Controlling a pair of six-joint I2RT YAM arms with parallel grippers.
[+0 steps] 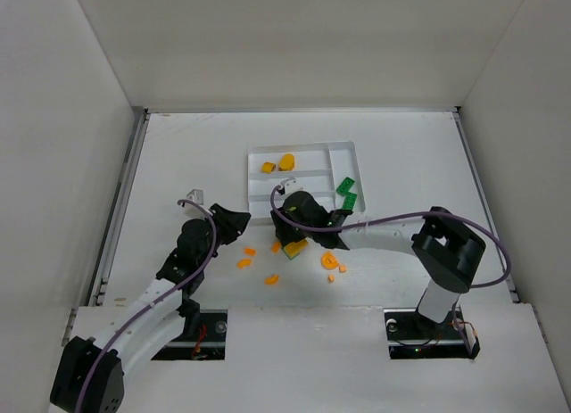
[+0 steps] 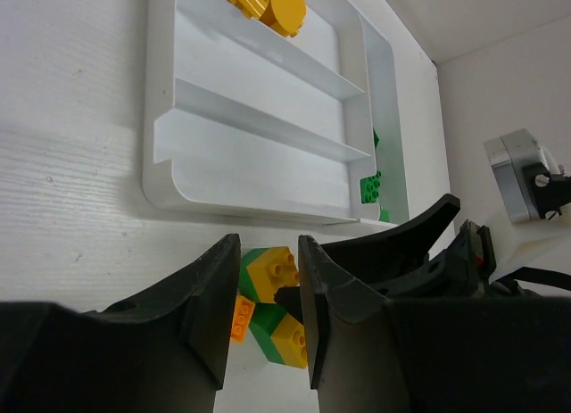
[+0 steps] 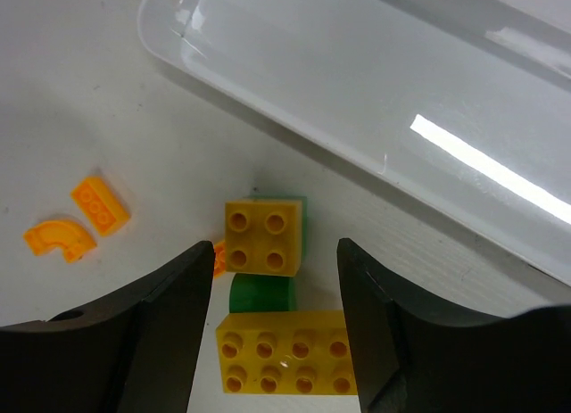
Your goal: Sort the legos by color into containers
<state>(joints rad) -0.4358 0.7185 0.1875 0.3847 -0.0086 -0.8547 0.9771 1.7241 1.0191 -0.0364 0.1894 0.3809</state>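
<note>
White walls (image 1: 53,163) are boxing in a white table (image 1: 178,163), and the tray (image 1: 314,154) is lying at its far middle, holding yellow pieces (image 1: 286,161) in the far section and green bricks (image 1: 346,192) at the right end. The right gripper (image 3: 272,252) is hanging released just near of the tray, jaws wide, straddling a square yellow brick (image 3: 266,237) sitting on a green base (image 3: 261,293), with a long yellow brick (image 3: 287,352) right beside them. The left gripper (image 2: 268,248) is waiting just left, jaws narrowly parted and empty. Orange bits (image 3: 100,204) are lying loose on the left. The legos look light, stiff and slick - pinching flat opposite sides below the studs seems safest. Yellow and green seem clipped together, so they are probably needing a pull apart.
</note>
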